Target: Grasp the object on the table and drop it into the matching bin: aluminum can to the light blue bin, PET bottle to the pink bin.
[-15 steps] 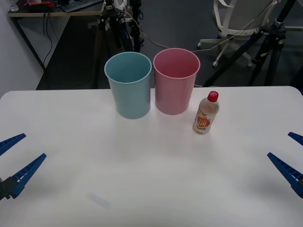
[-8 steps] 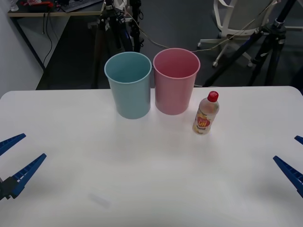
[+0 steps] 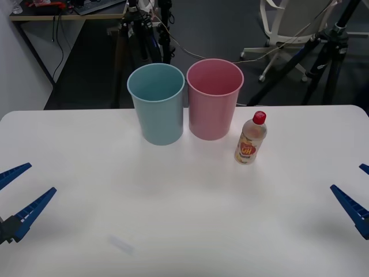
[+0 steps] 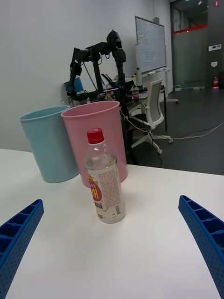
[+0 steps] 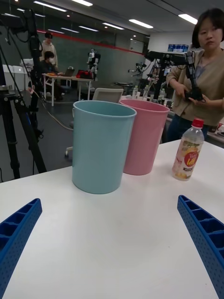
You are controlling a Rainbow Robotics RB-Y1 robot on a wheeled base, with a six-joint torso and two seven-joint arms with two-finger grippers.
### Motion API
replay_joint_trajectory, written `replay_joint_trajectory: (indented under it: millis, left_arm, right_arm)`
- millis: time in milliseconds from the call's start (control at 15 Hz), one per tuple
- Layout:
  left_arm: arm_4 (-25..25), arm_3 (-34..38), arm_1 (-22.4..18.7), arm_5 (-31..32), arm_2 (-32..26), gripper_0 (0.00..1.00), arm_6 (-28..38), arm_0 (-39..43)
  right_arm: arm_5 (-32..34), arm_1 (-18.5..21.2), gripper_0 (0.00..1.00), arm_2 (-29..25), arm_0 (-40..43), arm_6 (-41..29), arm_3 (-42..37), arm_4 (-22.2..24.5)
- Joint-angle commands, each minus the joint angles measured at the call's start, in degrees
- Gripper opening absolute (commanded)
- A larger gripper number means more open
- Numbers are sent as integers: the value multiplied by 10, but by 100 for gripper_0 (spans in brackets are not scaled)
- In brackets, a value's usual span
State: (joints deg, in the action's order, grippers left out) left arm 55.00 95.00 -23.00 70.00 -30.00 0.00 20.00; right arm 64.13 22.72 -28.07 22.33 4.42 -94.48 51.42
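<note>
The PET bottle point(image 3: 251, 139), clear with a red cap and yellow-orange label, stands upright on the white table point(image 3: 184, 219), just right of the pink bin point(image 3: 214, 98). The light blue bin point(image 3: 157, 103) stands beside the pink one on its left. In the right wrist view the bottle point(image 4: 104, 179) is straight ahead of my open right gripper point(image 4: 112, 252), with the pink bin point(image 4: 95, 135) behind it. My right gripper point(image 3: 358, 196) is at the table's right edge, well short of the bottle. At the left edge my left gripper point(image 3: 17, 193) waits open; in its wrist view are the light blue bin point(image 5: 100, 145) and the bottle point(image 5: 188, 152).
Tripod legs point(image 3: 323, 52) and an office chair point(image 3: 288, 23) stand on the floor beyond the table's far edge. Broad bare tabletop lies between the grippers and the bins.
My right gripper has drawn slightly back toward the right edge of the front view. The bottle, the bins and the left gripper have not moved.
</note>
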Motion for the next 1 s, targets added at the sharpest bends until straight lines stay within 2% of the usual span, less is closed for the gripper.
replay_joint_trajectory:
  millis: [67,533,667,800,1000]
  left_arm:
    - [0,0,0,0,0,100,0,0]
    - [0,0,0,0,0,100,0,0]
    - [0,0,0,0,0,100,0,0]
    - [0,0,0,0,0,100,0,0]
    - [0,0,0,0,0,100,0,0]
  right_arm:
    - [-8,1,100,11,-4,9,0,2]
    - [-91,29,100,131,-47,42,7,3]
    - [-76,29,100,146,-84,53,57,2]
    - [-74,28,100,150,-119,106,101,7]
    - [-82,28,100,168,-156,109,144,8]
